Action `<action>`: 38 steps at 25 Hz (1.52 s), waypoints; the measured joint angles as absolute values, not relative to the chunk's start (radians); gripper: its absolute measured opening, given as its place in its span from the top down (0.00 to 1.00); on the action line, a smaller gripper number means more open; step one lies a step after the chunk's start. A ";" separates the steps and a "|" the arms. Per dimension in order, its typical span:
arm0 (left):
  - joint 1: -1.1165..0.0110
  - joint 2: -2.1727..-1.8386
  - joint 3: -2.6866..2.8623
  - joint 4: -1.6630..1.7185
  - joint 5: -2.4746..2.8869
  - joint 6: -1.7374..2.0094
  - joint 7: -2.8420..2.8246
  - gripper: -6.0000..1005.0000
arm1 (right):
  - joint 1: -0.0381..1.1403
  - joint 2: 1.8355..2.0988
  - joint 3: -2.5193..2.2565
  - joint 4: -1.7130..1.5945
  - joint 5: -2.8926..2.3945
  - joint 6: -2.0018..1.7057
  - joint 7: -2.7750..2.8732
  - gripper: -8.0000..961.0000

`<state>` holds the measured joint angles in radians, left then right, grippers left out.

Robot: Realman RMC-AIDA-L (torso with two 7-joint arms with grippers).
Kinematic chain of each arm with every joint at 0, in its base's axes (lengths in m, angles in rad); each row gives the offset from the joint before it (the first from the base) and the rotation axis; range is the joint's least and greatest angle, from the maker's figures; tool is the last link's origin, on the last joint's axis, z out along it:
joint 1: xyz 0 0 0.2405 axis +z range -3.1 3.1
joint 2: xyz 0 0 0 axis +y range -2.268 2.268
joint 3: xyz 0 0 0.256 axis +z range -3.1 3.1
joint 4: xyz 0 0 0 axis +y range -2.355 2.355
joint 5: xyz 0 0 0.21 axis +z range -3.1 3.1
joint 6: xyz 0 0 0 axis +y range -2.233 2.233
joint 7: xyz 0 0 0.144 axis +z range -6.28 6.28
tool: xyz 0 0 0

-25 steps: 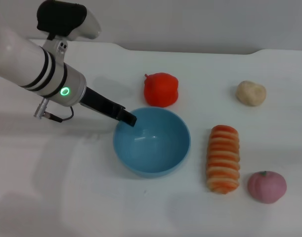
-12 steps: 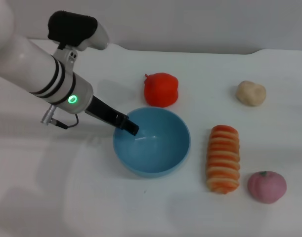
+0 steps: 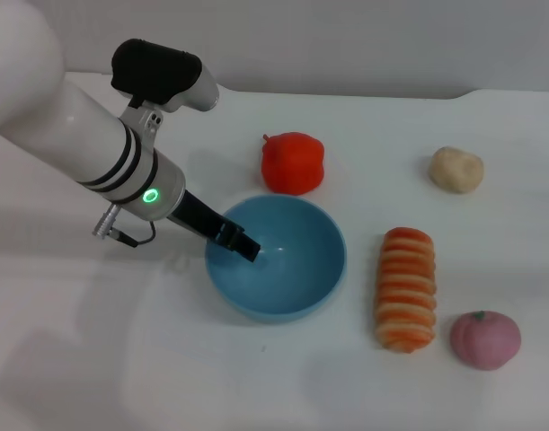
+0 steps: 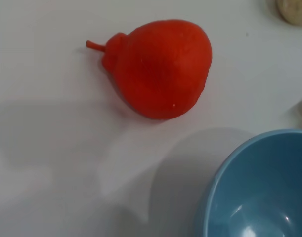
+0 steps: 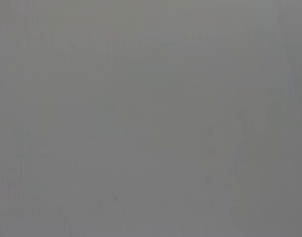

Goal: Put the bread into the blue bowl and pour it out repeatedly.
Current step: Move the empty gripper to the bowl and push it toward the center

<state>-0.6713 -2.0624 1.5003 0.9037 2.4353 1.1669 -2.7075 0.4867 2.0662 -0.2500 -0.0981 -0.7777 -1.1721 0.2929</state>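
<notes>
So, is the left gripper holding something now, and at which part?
The left gripper is at the far-left rim of the light-blue plastic bowl, one finger inside. It is not gripping the rim. The striped bread loaf lies untouched on the table.

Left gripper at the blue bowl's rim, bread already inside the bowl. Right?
No. The head view shows the bread lying on the table to the right of the blue bowl, which holds nothing. The left gripper is at the rim.
</notes>
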 joint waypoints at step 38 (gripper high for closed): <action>-0.684 -2.064 1.344 0.884 2.398 1.182 -2.794 1.00 | 0.529 2.057 -0.328 -0.141 -0.847 -0.953 0.929 0.41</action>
<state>-0.6842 -2.0637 1.3438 0.8837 2.3985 1.1824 -2.7940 0.5291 2.0570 -0.3284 -0.1413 -0.8466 -0.9533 0.9292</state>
